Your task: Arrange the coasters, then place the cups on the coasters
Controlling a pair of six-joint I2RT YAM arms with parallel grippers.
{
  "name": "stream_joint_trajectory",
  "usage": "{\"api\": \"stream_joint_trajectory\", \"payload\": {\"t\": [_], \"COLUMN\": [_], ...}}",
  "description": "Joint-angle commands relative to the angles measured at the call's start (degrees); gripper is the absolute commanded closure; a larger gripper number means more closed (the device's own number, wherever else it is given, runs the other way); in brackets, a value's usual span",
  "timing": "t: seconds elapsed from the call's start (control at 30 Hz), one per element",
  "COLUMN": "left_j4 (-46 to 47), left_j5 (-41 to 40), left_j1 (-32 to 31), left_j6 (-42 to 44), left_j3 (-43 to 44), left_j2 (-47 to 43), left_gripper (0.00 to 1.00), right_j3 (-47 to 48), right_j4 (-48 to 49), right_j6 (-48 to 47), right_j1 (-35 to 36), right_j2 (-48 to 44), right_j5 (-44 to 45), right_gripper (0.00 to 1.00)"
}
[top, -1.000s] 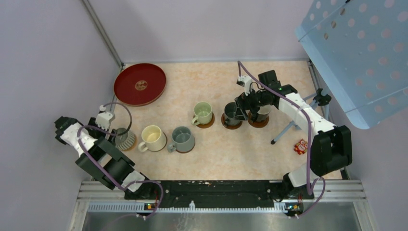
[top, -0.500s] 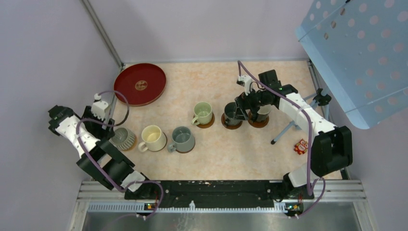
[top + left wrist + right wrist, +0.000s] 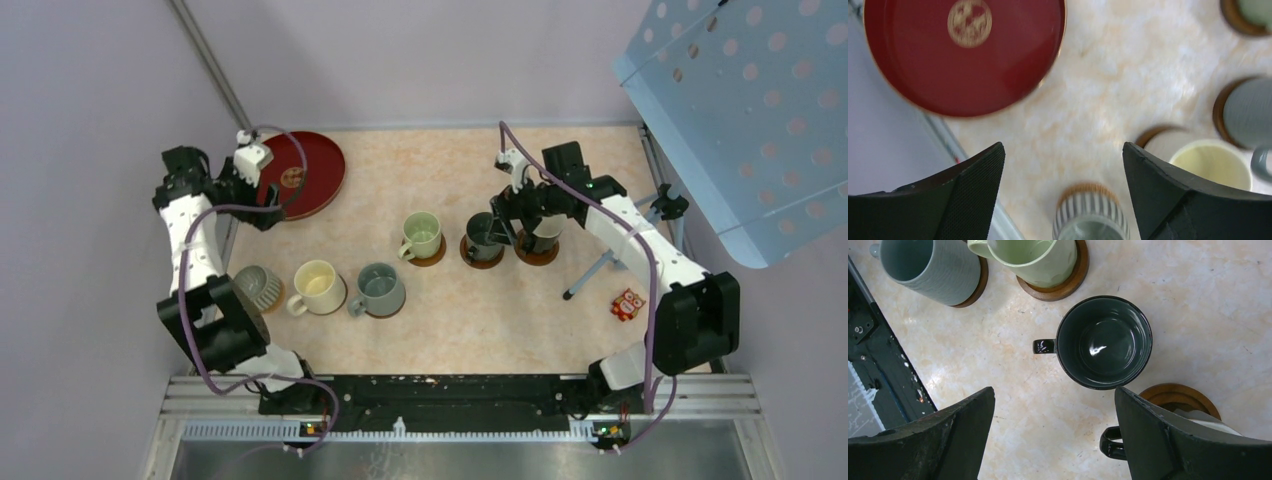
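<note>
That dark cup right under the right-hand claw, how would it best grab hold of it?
Probably by the rim of the dark cup, coming straight down from above: it stands upright, mouth open, so one finger can drop inside and one outside the wall. Stay clear of its handle, which sticks out sideways; the pale green cup nearby crowds a sideways approach.

Left arm [image 3: 195,250] and right arm [image 3: 640,240]: white rounded link shells alternating with black cylindrical joint housings. A purple cable [image 3: 501,135] runs in loose loops along each arm. Small white camera module [image 3: 252,158] mounted at each wrist. Both bases bolted to a black rail [image 3: 450,390] over ribbed silver extrusion. Left gripper [image 3: 1062,148]: two matte black wedge-shaped fingers [image 3: 968,195], inner face with a fine mesh texture. Right gripper [image 3: 1054,388]: the same black fingers [image 3: 948,435], with finely textured faces and bevelled edges.
</note>
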Motion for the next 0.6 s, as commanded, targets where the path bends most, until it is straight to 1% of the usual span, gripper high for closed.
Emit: {"api": "stream_joint_trajectory", "payload": {"t": [0.0,0.13,0.2,0.3,0.37,0.43,0.5,0.57], "left_j4": [12.63,19.41,23.71,27.86,29.02,28.29,25.77,24.25], "left_j5": [1.63,-0.51,-4.40,-10.32,-12.60,-11.95,-7.74,-5.24], "left_j1": [-8.33,-14.10,-16.58,-18.78,-19.03,-19.09,-19.09,-19.25], "left_j6": [-16.28,-22.77,-25.34,-29.48,-31.99,-33.86,-34.53,-35.41], "left_j3": [3.90,6.89,8.04,11.26,14.36,17.88,21.94,24.82], "left_j2": [6.25,12.97,16.52,21.85,25.93,30.86,35.14,38.37], "left_gripper": [0.10,0.16,0.20,0.30,0.36,0.37,0.37,0.37], "right_j3": [0.51,-0.88,-1.52,-2.23,-2.71,-3.24,-3.55,-3.88], "right_j4": [3.21,3.91,4.12,4.32,4.55,4.87,5.07,5.18], "right_j6": [0.32,0.50,0.44,0.49,0.57,0.67,0.62,0.68], "right_j1": [-0.43,-0.38,-0.42,-0.43,-0.43,-0.44,-0.49,-0.50], "right_j2": [-3.76,-5.16,-5.88,-6.60,-7.07,-7.34,-7.53,-7.73], "right_j5": [0.01,0.17,0.34,0.29,0.06,-0.15,0.07,0.03], "right_gripper": [0.12,0.12,0.12,0.12,0.12,0.12,0.12,0.12]}}
